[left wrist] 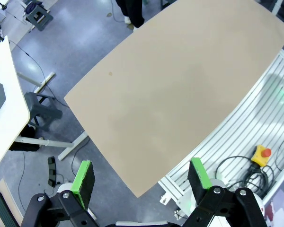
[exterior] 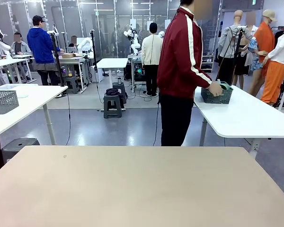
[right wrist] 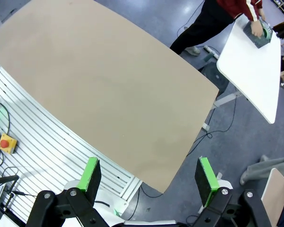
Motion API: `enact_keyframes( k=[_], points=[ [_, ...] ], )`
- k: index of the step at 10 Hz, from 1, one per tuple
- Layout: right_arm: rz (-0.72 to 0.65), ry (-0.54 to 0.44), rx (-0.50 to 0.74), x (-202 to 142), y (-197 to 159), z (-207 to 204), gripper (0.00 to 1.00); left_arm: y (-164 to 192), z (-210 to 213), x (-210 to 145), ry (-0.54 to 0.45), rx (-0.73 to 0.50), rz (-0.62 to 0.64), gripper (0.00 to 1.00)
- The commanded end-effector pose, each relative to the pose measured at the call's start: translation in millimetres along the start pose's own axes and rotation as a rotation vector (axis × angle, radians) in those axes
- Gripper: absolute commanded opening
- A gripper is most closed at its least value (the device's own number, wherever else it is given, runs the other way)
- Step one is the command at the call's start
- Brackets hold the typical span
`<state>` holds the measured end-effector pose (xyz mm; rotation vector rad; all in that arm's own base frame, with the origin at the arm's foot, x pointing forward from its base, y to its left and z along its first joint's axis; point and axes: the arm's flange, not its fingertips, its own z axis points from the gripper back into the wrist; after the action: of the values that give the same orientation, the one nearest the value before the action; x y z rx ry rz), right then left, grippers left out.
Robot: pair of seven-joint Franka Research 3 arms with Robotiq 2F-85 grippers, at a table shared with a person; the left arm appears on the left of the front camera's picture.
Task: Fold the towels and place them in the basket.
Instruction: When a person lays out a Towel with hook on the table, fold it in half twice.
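On white side table (exterior: pixel 255 118) | basket (exterior: pixel 213 98) holds green towel (exterior: pixel 225 87) (hand (exterior: pixel 217 89) on rim); left gripper (left wrist: pixel 141 163), right gripper (right wrist: pixel 148 161) spread, empty

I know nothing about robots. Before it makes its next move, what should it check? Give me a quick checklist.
1. Left fingers open, holding nothing: ok.
2. Right fingers open, holding nothing: ok.
3. Basket on the beige table: not ok; it stands on the white table.
4. Basket free: not ok; the person's hand is on it.
5. Towels ready: cannot tell; something green shows inside the basket.
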<state>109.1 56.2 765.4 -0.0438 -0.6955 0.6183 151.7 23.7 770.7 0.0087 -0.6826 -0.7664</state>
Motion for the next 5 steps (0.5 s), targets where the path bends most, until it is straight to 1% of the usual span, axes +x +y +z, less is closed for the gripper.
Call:
enact_keyframes(
  k=[1,5],
  points=[
    [0.003,-0.011,-0.007,-4.6,3.6,7.4,1.0,-0.3,1.4,0.7,-0.005,0.0,-0.001,1.0],
    [0.003,-0.011,-0.007,-4.6,3.6,7.4,1.0,-0.3,1.4,0.7,-0.005,0.0,-0.001,1.0]
  ],
)
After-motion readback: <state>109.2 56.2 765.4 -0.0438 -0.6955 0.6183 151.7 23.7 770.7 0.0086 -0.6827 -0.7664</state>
